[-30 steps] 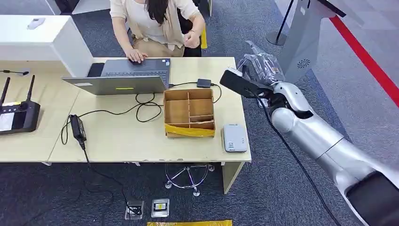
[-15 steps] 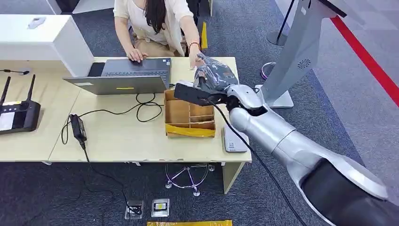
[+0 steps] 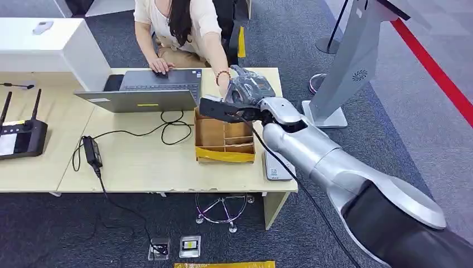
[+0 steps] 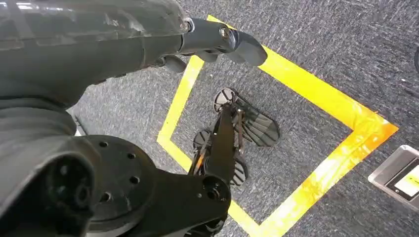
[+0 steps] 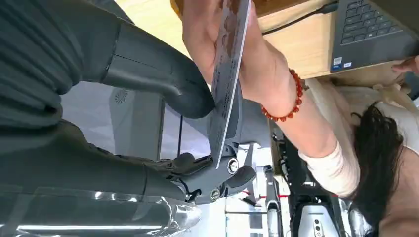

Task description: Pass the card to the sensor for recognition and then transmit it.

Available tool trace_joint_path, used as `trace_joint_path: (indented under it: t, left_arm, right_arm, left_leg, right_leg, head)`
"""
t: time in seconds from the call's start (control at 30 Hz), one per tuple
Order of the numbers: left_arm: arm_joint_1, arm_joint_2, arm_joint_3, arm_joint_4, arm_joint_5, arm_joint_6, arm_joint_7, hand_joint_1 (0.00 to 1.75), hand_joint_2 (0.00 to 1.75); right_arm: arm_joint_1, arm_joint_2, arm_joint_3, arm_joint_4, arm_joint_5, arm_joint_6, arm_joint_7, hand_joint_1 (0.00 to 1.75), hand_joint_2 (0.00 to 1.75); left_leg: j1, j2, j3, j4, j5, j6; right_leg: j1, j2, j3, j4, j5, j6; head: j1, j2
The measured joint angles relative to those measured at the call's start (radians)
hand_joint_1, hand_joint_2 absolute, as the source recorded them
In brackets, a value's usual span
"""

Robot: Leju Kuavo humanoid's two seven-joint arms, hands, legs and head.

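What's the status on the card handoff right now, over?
Right hand pinching card over the desk. Person's hand on the card too. Left hand hanging, holding nothing. Nothing blocking.

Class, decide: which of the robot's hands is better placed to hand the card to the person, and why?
Right. The right hand holds the card against the person's hand; the left hand hangs over the floor.

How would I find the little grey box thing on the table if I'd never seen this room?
Start at the long pale wooden table and go to its front corner on the robot's right side. Next to the open brown cardboard box with dividers lies the small flat grey rectangular device, partly hidden under the silver right arm. Unlike the box, it is grey, closed and low.
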Motion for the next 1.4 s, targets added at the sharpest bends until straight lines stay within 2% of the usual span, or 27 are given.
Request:
trace_joint_path:
  t: [0.63,0.67,0.7,0.8,0.97,1.17,1.4]
  left_arm:
    - [0.003,0.0,-0.006,0.001,0.014,-0.003,0.0,0.0,0.0]
    - [0.003,0.0,-0.006,0.001,0.015,-0.003,0.0,0.0,0.0]
    - [0.004,0.0,-0.006,0.001,0.017,-0.003,0.0,0.0,0.0]
    - [0.007,0.0,-0.006,0.001,0.021,-0.001,0.0,0.0,0.0]
    - [0.011,0.0,-0.006,0.003,0.033,0.006,0.0,0.0,0.0]
    - [0.012,0.0,-0.006,0.004,0.045,0.013,0.0,0.0,0.0]
    - [0.014,0.0,-0.007,0.006,0.044,0.009,0.008,0.0,0.0]
  right_arm:
    - [-0.018,0.016,0.026,0.047,0.003,-0.004,0.006,1.75,1.75]
    - [-0.018,0.017,0.026,0.048,0.005,-0.005,0.006,0.12,1.75]
    - [-0.019,0.018,0.026,0.05,0.006,-0.006,0.006,0.0,0.0]
    - [-0.019,0.02,0.03,0.054,0.019,-0.005,-0.008,0.0,0.0]
    - [-0.018,0.025,0.037,0.058,0.006,0.063,-0.044,0.0,0.0]
    - [-0.018,0.026,0.041,0.06,-0.01,-0.013,-0.059,0.0,0.0]
    - [-0.019,0.005,0.035,0.06,-0.021,-0.038,-0.06,0.0,0.0]
  left_leg:
    - [0.0,0.0,0.0,0.0,0.0,0.0]
    - [0.0,0.0,0.0,0.0,0.0,0.0]
    - [0.0,0.0,0.0,0.0,0.0,0.0]
    - [0.0,0.0,0.0,0.0,0.0,0.0]
    - [0.0,0.0,0.0,0.0,0.0,0.0]
    - [0.0,0.0,0.0,0.0,0.0,0.0]
    - [0.0,0.0,0.001,0.0,0.0,0.0]
  right_leg:
    - [0.0,0.0,0.0,0.0,0.0,0.0]
    - [0.0,0.0,0.0,0.0,0.0,0.0]
    - [0.0,0.0,0.0,0.0,0.0,0.0]
    - [0.0,0.0,0.0,0.0,0.0,0.0]
    - [0.0,0.0,0.0,0.0,0.0,0.0]
    - [0.0,0.0,0.0,0.0,0.0,0.0]
    - [0.0,0.0,0.0,0.0,0.0,0.0]
  head:
    - [0.0,0.0]
    - [0.0,0.0]
    - [0.0,0.0]
    - [0.0,0.0]
    - [0.0,0.0]
    - [0.0,0.0]
    - [0.0,0.0]
